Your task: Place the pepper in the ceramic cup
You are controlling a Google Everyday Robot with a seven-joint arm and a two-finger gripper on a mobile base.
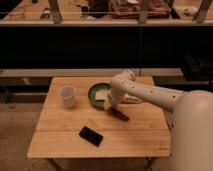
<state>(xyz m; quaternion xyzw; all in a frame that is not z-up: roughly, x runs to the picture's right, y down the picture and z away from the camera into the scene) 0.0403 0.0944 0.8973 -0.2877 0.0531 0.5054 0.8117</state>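
Note:
The dark red pepper point(120, 114) lies on the wooden table point(70, 137), just right of the green dish point(96, 92). My gripper point(110, 105) hangs at the end of the white arm, right at the pepper's upper left end and over the dish's near edge. The pale ceramic cup point(67, 95) stands upright at the table's left, well apart from the gripper.
A black phone point(90, 135) lies flat near the table's front. A dark shelf and railing run behind the table. The arm's white body point(192, 127) fills the right side of the view.

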